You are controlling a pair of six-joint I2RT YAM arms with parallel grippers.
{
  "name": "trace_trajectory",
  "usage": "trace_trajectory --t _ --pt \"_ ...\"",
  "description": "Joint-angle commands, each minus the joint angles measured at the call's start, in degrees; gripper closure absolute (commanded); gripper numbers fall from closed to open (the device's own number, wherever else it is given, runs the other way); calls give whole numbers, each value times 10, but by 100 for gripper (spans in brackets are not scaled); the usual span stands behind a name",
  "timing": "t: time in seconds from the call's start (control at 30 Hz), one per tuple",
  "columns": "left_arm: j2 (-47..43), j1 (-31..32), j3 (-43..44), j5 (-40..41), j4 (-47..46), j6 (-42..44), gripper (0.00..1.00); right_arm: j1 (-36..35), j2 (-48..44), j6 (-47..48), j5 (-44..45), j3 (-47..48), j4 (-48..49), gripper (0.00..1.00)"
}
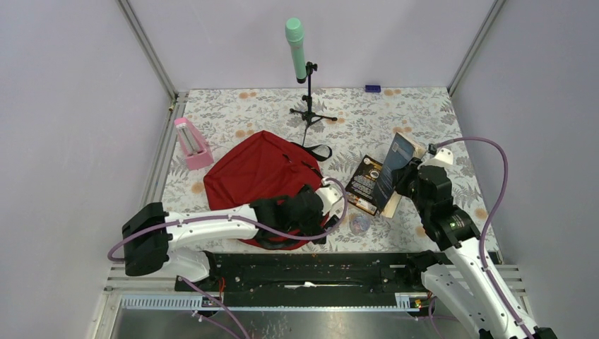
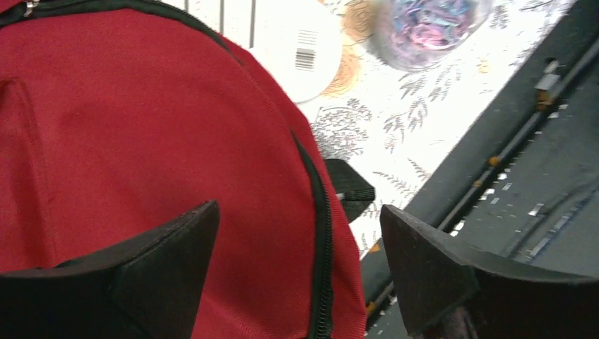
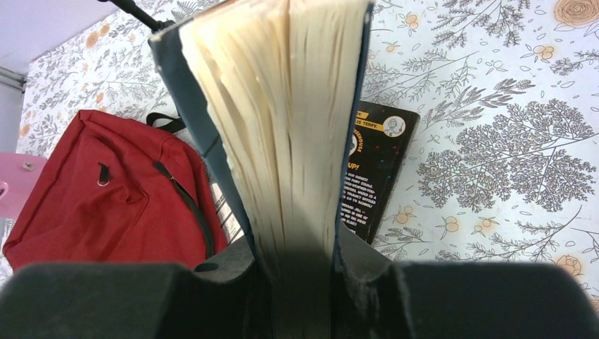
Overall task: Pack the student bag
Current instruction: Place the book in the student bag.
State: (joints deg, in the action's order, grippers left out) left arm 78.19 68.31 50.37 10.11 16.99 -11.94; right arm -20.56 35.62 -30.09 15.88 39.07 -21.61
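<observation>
The student bag (image 1: pixel 258 173) is a red backpack lying flat left of the table's middle, its black zipper (image 2: pixel 321 233) closed along the edge. My left gripper (image 1: pixel 311 206) hangs open over the bag's near right corner. In the left wrist view the red fabric (image 2: pixel 141 127) and zipper lie between the spread fingers of the left gripper (image 2: pixel 300 215). My right gripper (image 1: pixel 413 176) is shut on a thick dark-blue book (image 1: pixel 399 162), held upright above the table to the right of the bag. In the right wrist view the book's pages (image 3: pixel 282 106) fan away from the right gripper (image 3: pixel 297 272), with the bag (image 3: pixel 92 191) at the left.
A black book (image 1: pixel 366 185) lies flat under the held one. A clear tub of coloured bands (image 1: pixel 360 224) and a white round barcoded item (image 2: pixel 300 42) sit by the bag's right edge. A pink holder (image 1: pixel 191 143) stands left; a green microphone on a stand (image 1: pixel 297 46) at the back. A black rail (image 1: pixel 318 265) runs along the near edge.
</observation>
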Motion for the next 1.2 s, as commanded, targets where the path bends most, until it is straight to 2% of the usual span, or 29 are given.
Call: trace_trajectory --t 0.0,0.03,0.17,0.3,0.43,0.6,0.77,0.93,1.17 --pt "14 16 35 132 39 24 17 1 -13 -12 28 10 55 100" --pt "16 16 37 135 39 24 22 1 -13 -13 28 10 55 100" --pt "28 16 44 140 55 23 29 0 -11 -15 27 10 55 100" --pt "22 16 42 147 58 17 63 1 -10 -18 26 10 56 100" --pt "5 16 59 168 61 22 78 2 -9 -24 21 10 56 100" --pt "-37 2 108 212 76 48 87 1 -22 -45 -19 16 62 100" --pt "-74 -75 161 148 132 81 100 1 -16 -113 -160 -9 134 100" --pt "-120 -154 198 85 135 115 100 -3 47 -258 -328 -57 257 100" --pt "-188 -212 182 33 55 154 100 -89 89 -317 -334 -63 277 100"
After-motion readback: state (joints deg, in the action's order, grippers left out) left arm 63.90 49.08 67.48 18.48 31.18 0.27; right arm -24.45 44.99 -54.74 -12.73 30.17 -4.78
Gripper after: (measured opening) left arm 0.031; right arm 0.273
